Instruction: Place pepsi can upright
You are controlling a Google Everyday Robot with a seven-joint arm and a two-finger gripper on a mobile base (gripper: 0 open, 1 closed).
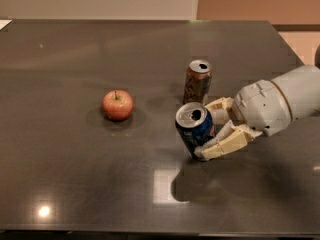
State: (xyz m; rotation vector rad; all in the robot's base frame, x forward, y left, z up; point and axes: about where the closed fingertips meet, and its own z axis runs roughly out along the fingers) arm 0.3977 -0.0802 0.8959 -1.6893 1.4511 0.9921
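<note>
The gripper [212, 130], at the right of the table [75, 184], is holding the pepsi can [194, 126] between its jaws. The can's long axis is leaning, silver top pointing up-left and base down-right, with a brown-gold can [198, 81] standing just behind.
</note>
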